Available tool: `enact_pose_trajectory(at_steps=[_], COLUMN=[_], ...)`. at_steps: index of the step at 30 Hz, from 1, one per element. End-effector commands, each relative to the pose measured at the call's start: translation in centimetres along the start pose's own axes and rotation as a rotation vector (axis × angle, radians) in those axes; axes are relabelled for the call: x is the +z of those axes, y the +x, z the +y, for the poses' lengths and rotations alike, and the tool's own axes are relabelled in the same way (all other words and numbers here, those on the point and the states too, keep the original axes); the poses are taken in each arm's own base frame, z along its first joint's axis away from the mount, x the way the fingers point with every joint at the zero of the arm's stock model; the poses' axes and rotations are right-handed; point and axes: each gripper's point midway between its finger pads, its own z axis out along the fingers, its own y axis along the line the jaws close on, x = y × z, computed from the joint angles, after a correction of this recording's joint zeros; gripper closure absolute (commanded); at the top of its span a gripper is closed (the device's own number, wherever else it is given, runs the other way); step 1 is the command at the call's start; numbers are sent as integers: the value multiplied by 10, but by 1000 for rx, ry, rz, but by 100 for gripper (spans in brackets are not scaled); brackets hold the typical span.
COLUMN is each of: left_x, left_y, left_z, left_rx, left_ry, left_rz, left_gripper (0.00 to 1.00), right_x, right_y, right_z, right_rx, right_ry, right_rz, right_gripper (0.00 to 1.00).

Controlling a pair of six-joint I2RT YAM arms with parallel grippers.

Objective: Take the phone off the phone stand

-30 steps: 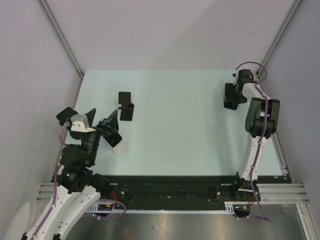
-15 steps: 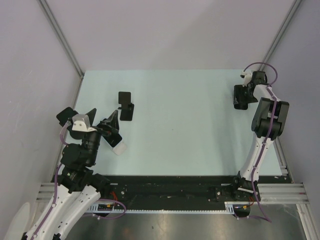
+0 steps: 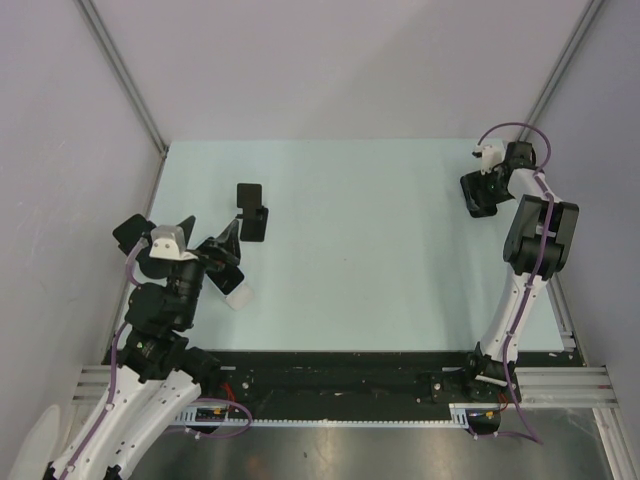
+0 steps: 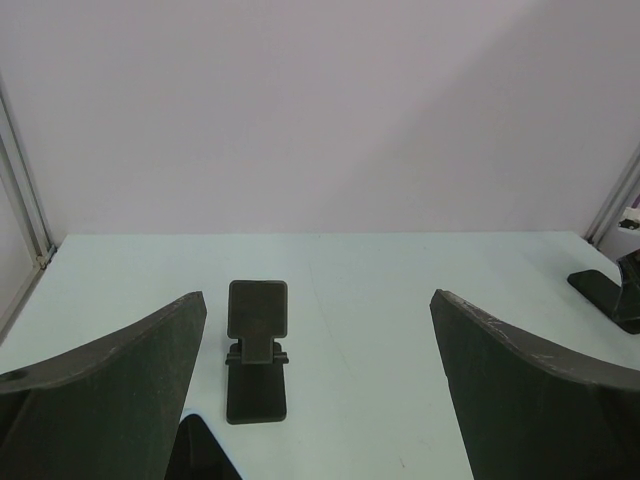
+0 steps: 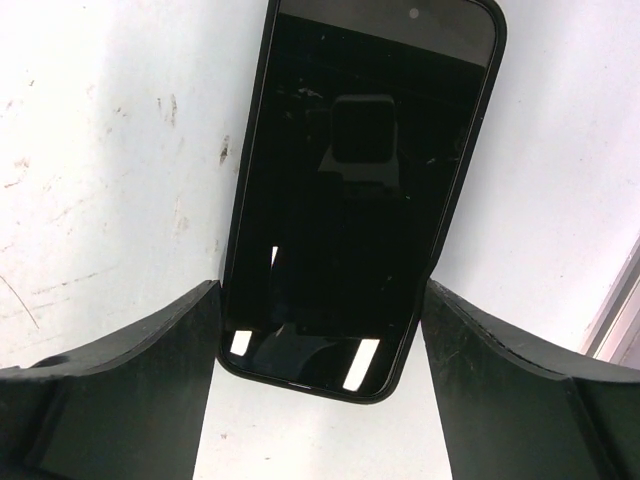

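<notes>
Right wrist view is showing one black phone (image 5: 365,190) sitting between the fingers of the right gripper (image 5: 322,300), whose mostly open jaws are pressing on its two long edges, at the far right corner of the table (image 3: 380,260). One phone stand (image 3: 252,212) is standing well apart, before the left gripper (image 4: 315,310), which is gaping fully and holding nothing.

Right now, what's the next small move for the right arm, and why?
Probably set the phone flat on the table and open the right gripper. The phone stand already sits empty, and the fingers appear to pinch the phone's edges at the table's far right.
</notes>
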Motion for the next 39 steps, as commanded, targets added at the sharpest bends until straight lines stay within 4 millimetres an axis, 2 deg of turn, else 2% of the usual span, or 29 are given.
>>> enact_pose_trajectory(at_steps=[1,3,8,11,12,14,15,16,18,19,21,24,25,28,30,33,39], left_x=[3,3,3,3,3,2,2,2,1,1,0,-1,-1,-2,-1,-1,3], left_y=[-3,-2,-2,-2,-2,-4,-4,-5,-6,-7,-7,-9,-9,-10,-9,-8,-2], left_z=[-3,-3,-4,-4,-5,-5,-6,-6,-7,-7,-8,-9,-9,-9,-9,-11,-13], left_rx=[30,32,32,29,27,22,20,17,11,8,4,0,1,-2,-1,0,8], left_ry=[21,20,27,28,31,32,35,39,42,43,48,55,56,56,58,67,69], left_rz=[-15,-16,-14,-14,-15,-18,-18,-22,-28,-28,-30,-34,-37,-39,-37,-33,-12], left_gripper=[0,0,0,0,0,0,0,0,0,0,0,0,0,0,0,0,0], right_x=[19,19,5,-16,-30,-44,-51,-69,-85,-102,-110,-112,-111,-99,-88,-77,-58], right_y=[44,44,36,14,3,-15,-25,-43,-64,-77,-86,-84,-78,-54,-41,-28,-18], right_z=[-8,-5,-19,-32,-35,-36,-30,-30,-18,-16,-7,-6,-15,-27,-28,-31,-38], right_rx=[-20,6,26,48,49,75,86,88,131,135,186,268,304,448,513,575,660], right_ry=[-2,-13,39,86,111,125,107,119,100,112,88,52,63,34,-9,-42,-74], right_rz=[117,99,54,-18,-51,-113,-149,-207,-280,-336,-378,-391,-389,-366,-346,-328,-328], right_gripper=[18,13,5,4,3,0,0,0,0,0,0,0,0,0,0,0,0])
